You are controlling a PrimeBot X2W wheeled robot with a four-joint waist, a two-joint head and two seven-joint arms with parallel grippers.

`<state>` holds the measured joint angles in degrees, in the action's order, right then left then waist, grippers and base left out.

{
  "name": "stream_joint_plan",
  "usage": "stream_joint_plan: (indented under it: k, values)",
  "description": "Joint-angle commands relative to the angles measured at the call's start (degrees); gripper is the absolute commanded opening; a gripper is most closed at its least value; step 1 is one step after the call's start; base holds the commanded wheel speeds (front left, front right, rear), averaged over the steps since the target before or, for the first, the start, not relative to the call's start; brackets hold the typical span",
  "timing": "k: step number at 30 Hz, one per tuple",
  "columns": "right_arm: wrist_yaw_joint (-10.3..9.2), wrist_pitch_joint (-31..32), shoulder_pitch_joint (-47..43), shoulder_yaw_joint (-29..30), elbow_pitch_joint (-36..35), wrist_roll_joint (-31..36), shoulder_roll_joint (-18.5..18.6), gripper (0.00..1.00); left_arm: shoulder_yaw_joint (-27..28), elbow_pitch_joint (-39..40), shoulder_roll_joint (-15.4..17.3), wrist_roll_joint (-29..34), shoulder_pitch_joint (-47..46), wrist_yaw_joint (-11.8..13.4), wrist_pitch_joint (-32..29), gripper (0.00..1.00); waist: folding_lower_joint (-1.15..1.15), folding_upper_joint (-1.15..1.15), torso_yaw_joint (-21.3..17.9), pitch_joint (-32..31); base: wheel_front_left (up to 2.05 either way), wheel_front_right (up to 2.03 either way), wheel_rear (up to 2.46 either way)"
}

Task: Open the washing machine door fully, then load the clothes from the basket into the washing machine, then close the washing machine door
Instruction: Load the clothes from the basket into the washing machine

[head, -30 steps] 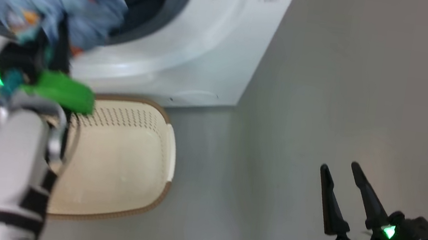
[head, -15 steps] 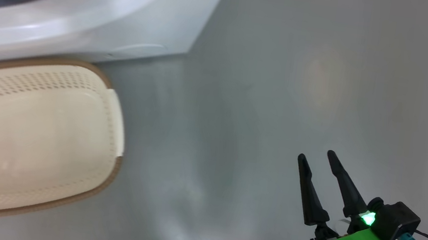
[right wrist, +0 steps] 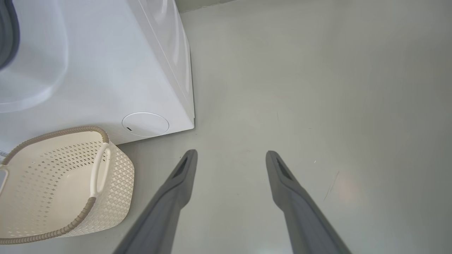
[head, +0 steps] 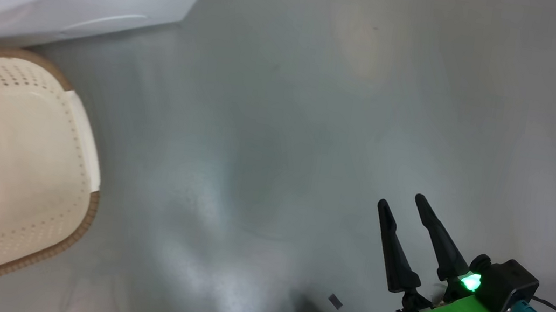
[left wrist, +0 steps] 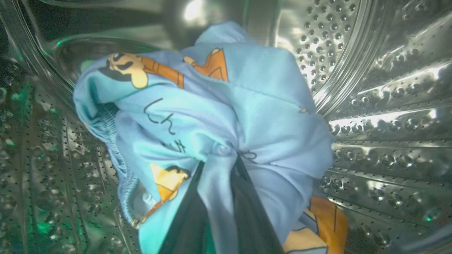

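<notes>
Clothes (left wrist: 226, 106) sit clamped in left gripper (left wrist: 220, 162) inside the washing machine (left wrist: 370, 88); right gripper (right wrist: 231, 153) stands spread, basket (right wrist: 53, 133) to its left.

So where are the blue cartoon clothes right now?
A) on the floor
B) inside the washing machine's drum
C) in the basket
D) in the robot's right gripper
B: the clothes are pinched in the left gripper with the shiny, holed drum all around them, and what shows of the basket looks empty.

The head camera swung right while the left claw (left wrist: 219, 163) carried the clothes (left wrist: 247, 106) into the washing machine (left wrist: 388, 106).
</notes>
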<state>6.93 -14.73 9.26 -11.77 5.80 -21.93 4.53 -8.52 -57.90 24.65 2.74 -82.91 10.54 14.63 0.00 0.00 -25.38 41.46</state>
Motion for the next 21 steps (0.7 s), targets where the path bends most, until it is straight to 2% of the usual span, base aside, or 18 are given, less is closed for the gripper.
stream_joint_plan:
  k: [1, 6, 9, 10, 11, 12, 16, 21]
  values:
    - [0.56, -0.3, -2.3, -0.6, -1.0, -0.7, 1.0, 1.00, 0.0, 0.6, 3.0, 0.6, -2.1, -0.3, 0.2, 0.00, 0.00, 0.00, -1.3, 1.3, 0.00, 0.00, 0.00]
    - [0.56, -0.3, -3.7, 0.0, -1.1, -0.8, 1.4, 1.00, -0.4, -3.4, 4.8, 0.6, -6.1, -1.4, -1.9, 0.00, 0.00, 0.00, -2.1, 1.8, 0.00, 0.00, 0.00]
    - [0.56, -0.3, -4.1, 0.7, -1.1, -0.8, 1.3, 1.00, -1.0, -6.8, 4.9, 1.1, -7.8, -0.2, -5.7, 0.00, 0.00, 0.00, -2.0, 1.7, 0.00, 0.00, 0.00]
    - [0.56, -0.3, -4.2, 0.9, -1.0, -0.8, 1.2, 1.00, -1.2, -7.9, 4.7, 1.2, -8.1, 0.1, -6.7, 0.30, 0.00, 0.00, -1.9, 1.4, 0.00, 0.00, 0.00]
    - [0.56, -0.3, -4.4, 1.0, -1.0, -0.9, 1.1, 1.00, -0.9, -9.0, 4.5, 0.8, -8.2, 0.6, -7.5, 0.76, 0.00, 0.00, -1.8, 1.1, 0.00, 0.00, 0.00]
    - [0.56, -0.3, -4.6, 0.9, -0.9, -0.9, 1.0, 1.00, -0.9, -10.1, 4.4, 0.7, -8.2, 0.9, -8.5, 1.00, 0.00, 0.00, -1.7, 0.7, 0.00, 0.00, 0.00]
    - [0.56, -0.3, -4.4, 0.9, -1.2, -1.0, 0.7, 1.00, 0.0, -12.5, 3.8, -0.9, -8.2, 1.1, -10.1, 1.00, 0.00, 0.00, -1.4, -0.2, 0.00, 0.00, 0.00]
    - [0.56, -0.3, -4.5, 1.8, -1.3, -0.8, 0.8, 1.00, 1.5, -13.0, 1.1, -3.4, -7.6, 2.5, -7.8, 1.00, 0.00, 0.00, 0.4, -1.0, 0.00, 0.00, 0.00]
